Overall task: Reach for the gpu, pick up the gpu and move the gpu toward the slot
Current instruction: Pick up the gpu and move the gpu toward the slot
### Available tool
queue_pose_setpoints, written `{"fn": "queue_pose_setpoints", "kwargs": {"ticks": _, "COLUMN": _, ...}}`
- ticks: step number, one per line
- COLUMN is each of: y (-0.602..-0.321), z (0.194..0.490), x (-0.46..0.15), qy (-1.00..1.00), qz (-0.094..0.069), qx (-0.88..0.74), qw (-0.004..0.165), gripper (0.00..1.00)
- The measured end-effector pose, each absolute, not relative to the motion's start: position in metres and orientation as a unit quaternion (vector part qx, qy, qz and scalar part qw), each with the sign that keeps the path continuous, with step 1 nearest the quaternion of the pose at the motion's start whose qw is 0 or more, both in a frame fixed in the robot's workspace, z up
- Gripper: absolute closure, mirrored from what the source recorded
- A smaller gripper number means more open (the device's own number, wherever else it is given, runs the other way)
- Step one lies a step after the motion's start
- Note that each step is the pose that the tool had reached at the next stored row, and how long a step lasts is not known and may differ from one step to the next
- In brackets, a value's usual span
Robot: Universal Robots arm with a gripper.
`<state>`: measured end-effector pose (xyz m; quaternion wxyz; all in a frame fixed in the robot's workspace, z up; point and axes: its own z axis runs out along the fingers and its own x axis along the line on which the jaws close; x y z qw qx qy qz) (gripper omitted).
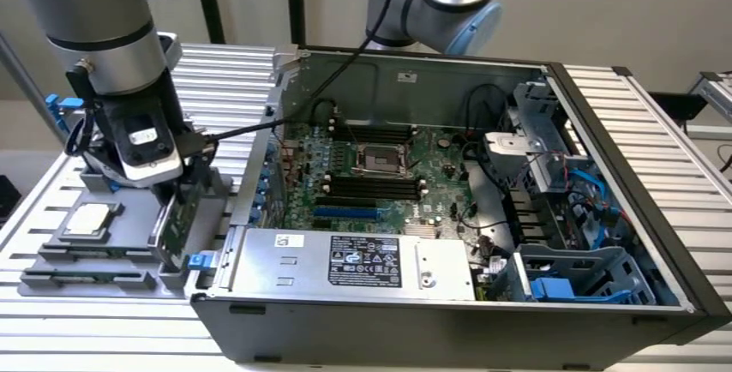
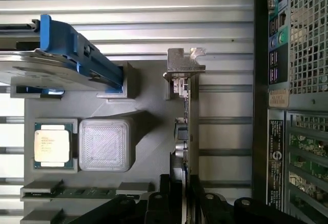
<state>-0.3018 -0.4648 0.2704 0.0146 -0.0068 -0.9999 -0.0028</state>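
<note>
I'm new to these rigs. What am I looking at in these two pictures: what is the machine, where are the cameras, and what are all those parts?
The machine is a grey robot arm ending in a claw. One picture comes from a camera off the arm that looks over the slatted metal table. The other comes from a camera on the wrist, looking down past the claw. On the table sits an open computer case with its green motherboard showing. Beside it, at the exterior view's left, a grey holder keeps loose parts: a square silver processor chip, a hard drive with blue rails, and the gpu, a thin green card standing on edge. The claw is at the gpu's upper edge; the card sits in the holder, not yet lifted.
</note>
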Motion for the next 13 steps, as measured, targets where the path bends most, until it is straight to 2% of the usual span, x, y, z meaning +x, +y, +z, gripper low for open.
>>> {"fn": "queue_pose_setpoints", "kwargs": {"ticks": 13, "y": -0.465, "z": 0.326, "x": -0.295, "qy": -1.000, "qz": -0.003, "qx": -0.007, "qw": 0.018, "gripper": 0.74}}
